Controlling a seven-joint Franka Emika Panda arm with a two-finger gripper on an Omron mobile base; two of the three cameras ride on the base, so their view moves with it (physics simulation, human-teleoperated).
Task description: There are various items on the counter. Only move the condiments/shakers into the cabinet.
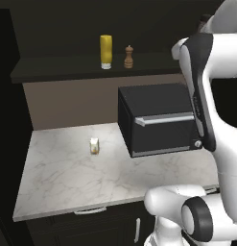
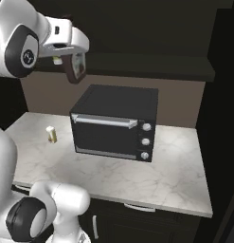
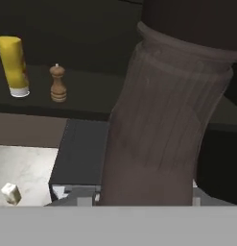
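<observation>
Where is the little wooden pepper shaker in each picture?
Left base view: the pepper shaker stands on the cabinet shelf, top middle, just right of the yellow bottle.
Right base view: I can't find it; the arm covers that part of the shelf.
Hand view: upper left, right of the yellow bottle.
Shared landmark: the black toaster oven sits below the shelf.

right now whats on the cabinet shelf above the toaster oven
On the cabinet shelf stand a yellow squeeze bottle and a wooden pepper shaker. Its right end is covered by the arm.
</observation>
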